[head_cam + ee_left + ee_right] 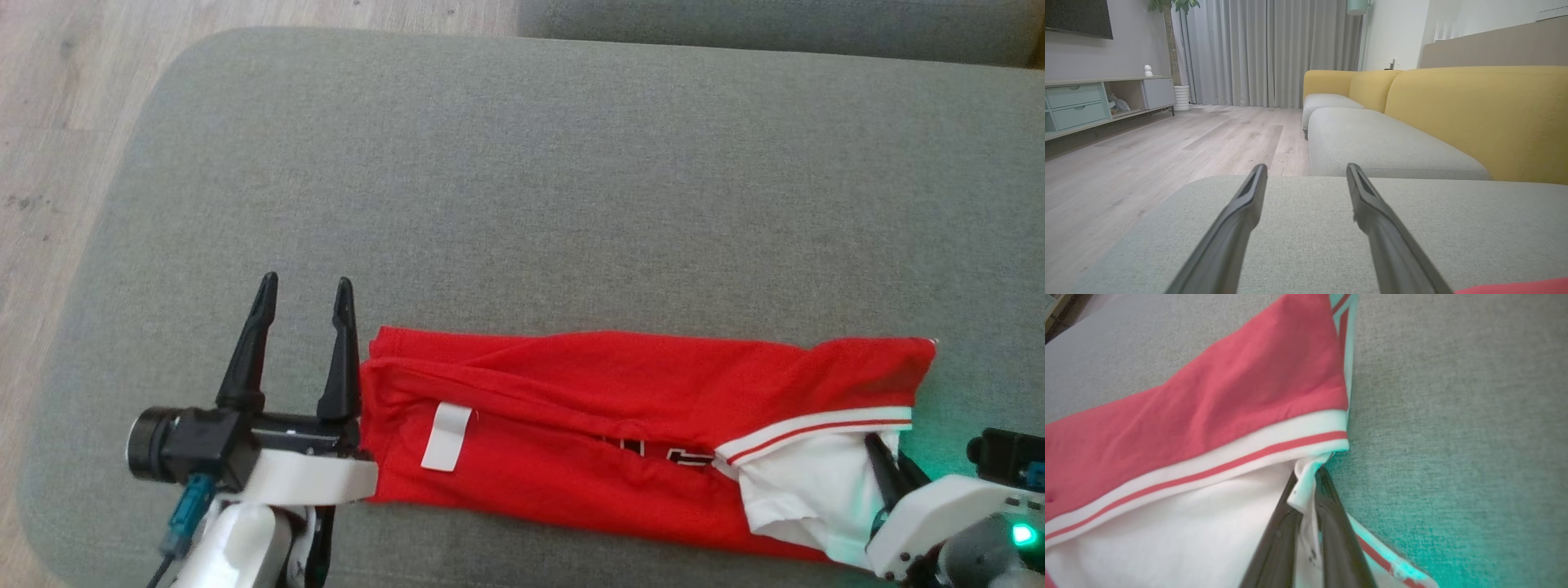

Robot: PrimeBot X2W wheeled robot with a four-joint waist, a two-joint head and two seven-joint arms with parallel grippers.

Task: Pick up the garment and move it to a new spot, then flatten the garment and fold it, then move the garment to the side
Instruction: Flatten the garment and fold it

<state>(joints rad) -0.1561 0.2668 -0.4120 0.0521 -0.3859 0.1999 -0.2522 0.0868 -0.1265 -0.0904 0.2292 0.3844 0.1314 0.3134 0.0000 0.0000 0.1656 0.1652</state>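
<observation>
Grey woven upholstery covers the broad seat cushion [522, 163] in front of the robot, and pale wooden floor [49, 122] shows past its rounded left corner. The garment [571, 408], red with white parts, lies along the near edge of this cushion, folded into a long band that runs from left to right. A small white label [446, 437] sits on its left part, and a white band with a red stripe [816, 429] crosses it towards the right end, with plain white cloth below that. The left gripper [307, 280] stands at the garment's left end with its two dark fingers spread apart and nothing between them. Its right finger runs just beside the red edge, and whether it touches the cloth cannot be told. From the left wrist, that gripper [1306, 167] points low across bare grey cushion, with a sliver of the garment [1515, 286] at the lower right corner. Beyond it are a second grey seat [1384, 147], yellow backrests [1478, 118], grey curtains [1265, 53] and a low cabinet [1094, 102] against the far wall. The right gripper [878, 445] is at the garment's right end, by a green light [1022, 535] on its arm. From the right wrist, this gripper [1308, 473] is pinched tight on a fold of white cloth just under the striped band [1208, 469], with grey cushion [1453, 416] to the right of it.
</observation>
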